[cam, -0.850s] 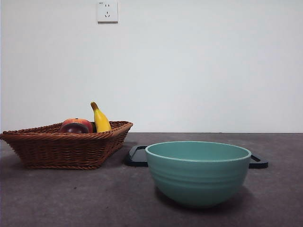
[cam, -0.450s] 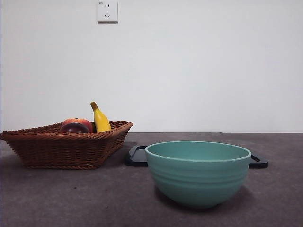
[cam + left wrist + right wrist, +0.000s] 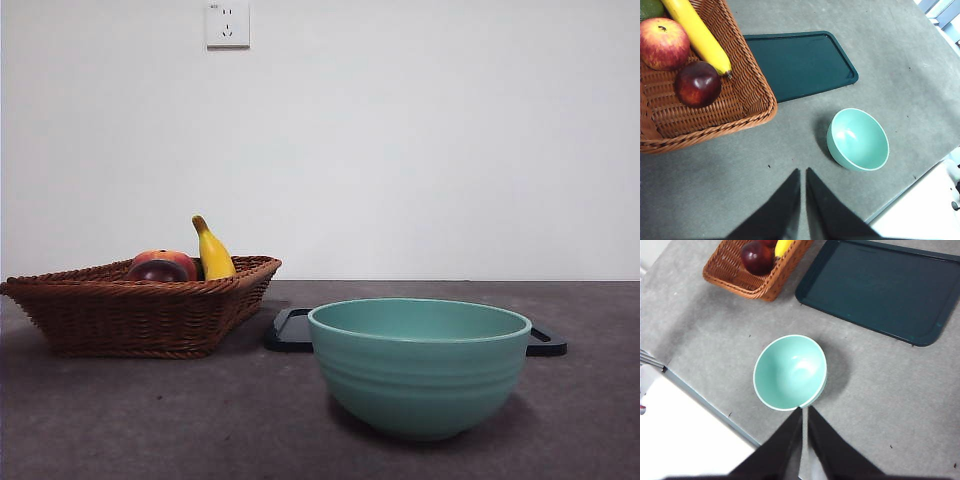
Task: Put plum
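Observation:
The plum (image 3: 697, 83) (image 3: 757, 256) (image 3: 157, 270), dark maroon and glossy, lies in the brown wicker basket (image 3: 747, 95) (image 3: 140, 310) (image 3: 735, 277) beside a red-orange fruit (image 3: 664, 43) (image 3: 165, 257) and a yellow banana (image 3: 697, 35) (image 3: 213, 252). My left gripper (image 3: 802, 174) hangs high above the bare table, shut and holding nothing, between the basket and the teal bowl (image 3: 858, 139). High over the bowl's (image 3: 790, 372) near rim, my right gripper (image 3: 804, 411) is shut and empty too. Neither arm shows in the front view.
A dark green tray (image 3: 797, 62) (image 3: 880, 287) (image 3: 290, 330) lies flat behind the teal bowl (image 3: 420, 365). A green fruit (image 3: 650, 7) sits at the basket's far corner. The table's edge (image 3: 710, 405) runs close to the bowl. A wall socket (image 3: 227, 24) is on the back wall.

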